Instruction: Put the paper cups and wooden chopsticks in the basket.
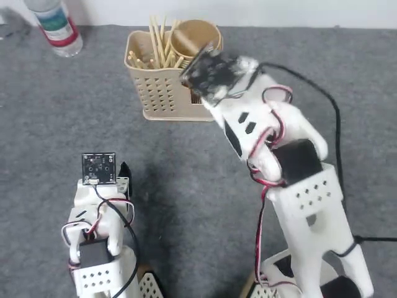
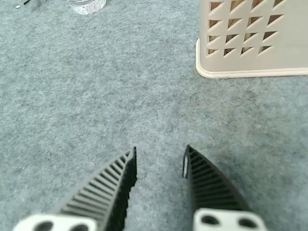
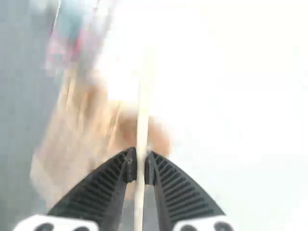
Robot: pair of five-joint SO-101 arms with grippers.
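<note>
A beige perforated basket (image 1: 155, 93) stands at the back of the grey table, with several wooden chopsticks (image 1: 158, 43) upright in it and a brown paper cup (image 1: 192, 38) beside them. My right gripper (image 3: 139, 166) hangs over the basket's right end and is shut on a single wooden chopstick (image 3: 142, 120) that runs between its fingers. In the high view the right arm's wrist (image 1: 214, 71) covers that gripper. My left gripper (image 2: 159, 161) is open low over bare carpet near the front left, with the basket's corner (image 2: 250, 43) ahead of it.
A clear plastic bottle (image 1: 56, 25) with a red and green label stands at the back left. A black cable (image 1: 335, 118) trails along the right arm. Open grey carpet lies between the basket and the left arm (image 1: 99, 186).
</note>
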